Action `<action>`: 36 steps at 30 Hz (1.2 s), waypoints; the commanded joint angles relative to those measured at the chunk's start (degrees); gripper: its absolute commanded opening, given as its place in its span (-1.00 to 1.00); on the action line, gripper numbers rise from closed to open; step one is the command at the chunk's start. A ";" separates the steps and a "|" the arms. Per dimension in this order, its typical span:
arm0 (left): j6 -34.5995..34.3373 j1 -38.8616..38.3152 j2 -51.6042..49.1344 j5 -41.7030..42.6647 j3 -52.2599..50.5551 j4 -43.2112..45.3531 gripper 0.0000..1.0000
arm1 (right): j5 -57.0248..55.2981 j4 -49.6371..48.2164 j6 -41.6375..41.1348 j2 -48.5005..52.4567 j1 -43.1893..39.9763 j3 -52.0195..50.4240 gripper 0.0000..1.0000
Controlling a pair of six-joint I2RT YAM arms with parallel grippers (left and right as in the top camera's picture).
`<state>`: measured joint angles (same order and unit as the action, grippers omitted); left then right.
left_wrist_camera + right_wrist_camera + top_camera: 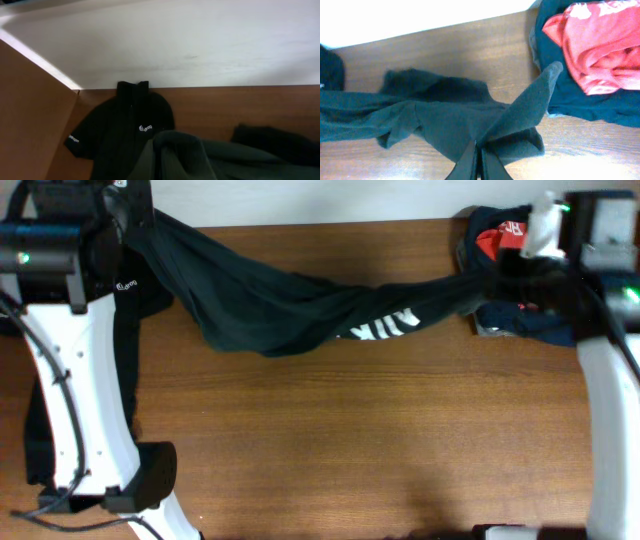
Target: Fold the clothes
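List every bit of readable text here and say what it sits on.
"NIK": white block letters, upside down, the rest lost in folds, on the black T-shirt.
Small white chest logo on the black polo: too blurred to read.
White sleeve mark on the same polo: too small.
White print on the red garment: unreadable.

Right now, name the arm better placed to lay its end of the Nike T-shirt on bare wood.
Right, probably: the right gripper pinches the T-shirt over bare table; the left end hangs above the black polo.

Left arm (100, 410) and right arm (610, 440): white shells, black joints (45, 250) (green lights (22, 257) glowing), black cables (62, 395).
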<state>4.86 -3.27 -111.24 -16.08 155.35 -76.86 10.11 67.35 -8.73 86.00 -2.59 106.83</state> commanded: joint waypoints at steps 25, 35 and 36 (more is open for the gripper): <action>-1.42 0.11 -15.56 -0.35 0.35 -4.52 -0.99 | -5.62 10.08 1.40 6.82 -0.07 -0.85 -0.92; -1.53 0.39 -30.45 -0.59 0.63 5.53 0.98 | -2.75 2.67 2.54 18.27 -0.07 -0.85 -0.92; -1.88 0.28 -30.10 -0.59 0.98 4.48 0.98 | -2.58 2.49 2.56 18.29 -0.07 -0.85 -0.92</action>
<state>3.81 -3.25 -143.90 -16.60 154.85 -71.05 6.39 70.28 -6.85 104.79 -2.59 105.89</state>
